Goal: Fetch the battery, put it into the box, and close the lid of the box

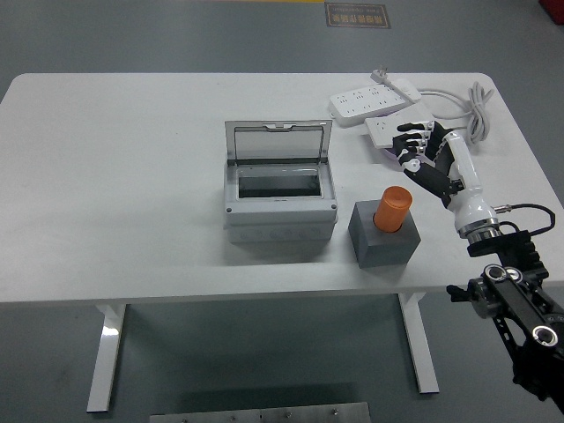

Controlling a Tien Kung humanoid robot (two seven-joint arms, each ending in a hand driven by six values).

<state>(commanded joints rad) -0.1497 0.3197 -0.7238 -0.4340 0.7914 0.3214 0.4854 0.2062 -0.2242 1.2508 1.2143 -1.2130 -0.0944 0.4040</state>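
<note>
An orange cylindrical battery stands upright in a grey block holder near the table's front, right of centre. A grey box sits to its left with its clear lid raised upright at the back; the inside looks empty. My right hand hovers above and to the right of the battery, behind it, with fingers spread and holding nothing. My left arm is out of view.
Two white power strips with a coiled white cable lie at the back right, just behind my right hand. The white table has its near edge just in front of the block holder.
</note>
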